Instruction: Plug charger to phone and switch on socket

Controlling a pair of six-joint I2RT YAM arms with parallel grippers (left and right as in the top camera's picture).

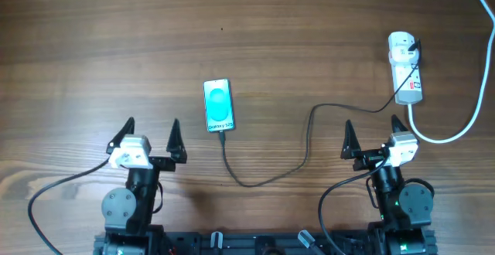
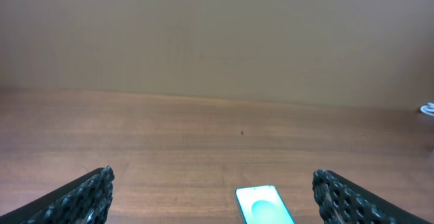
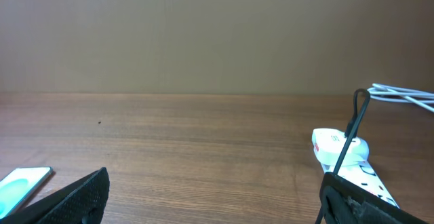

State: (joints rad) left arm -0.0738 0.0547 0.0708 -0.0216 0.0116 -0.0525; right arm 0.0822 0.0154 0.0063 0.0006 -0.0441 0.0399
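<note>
The phone (image 1: pixel 218 106) lies flat mid-table, teal screen up, label strip at its near end. The charger (image 1: pixel 308 135), a thin black cable, runs from the phone's near end in a loop toward me, then right and up to the socket (image 1: pixel 405 68), a white power strip at the far right. Whether the tip is seated in the phone I cannot tell. My left gripper (image 1: pixel 152 131) stands open, near and left of the phone (image 2: pixel 263 207). My right gripper (image 1: pixel 372 124) stands open, below the socket (image 3: pixel 339 146); the charger (image 3: pixel 352 129) rises beside its right finger. Both hold nothing.
A thick white lead (image 1: pixel 464 124) curves from the socket's near end out to the right edge and up to the far right corner; it also shows in the right wrist view as the white lead (image 3: pixel 407 95). The bare wooden table (image 1: pixel 116 46) spreads to the left.
</note>
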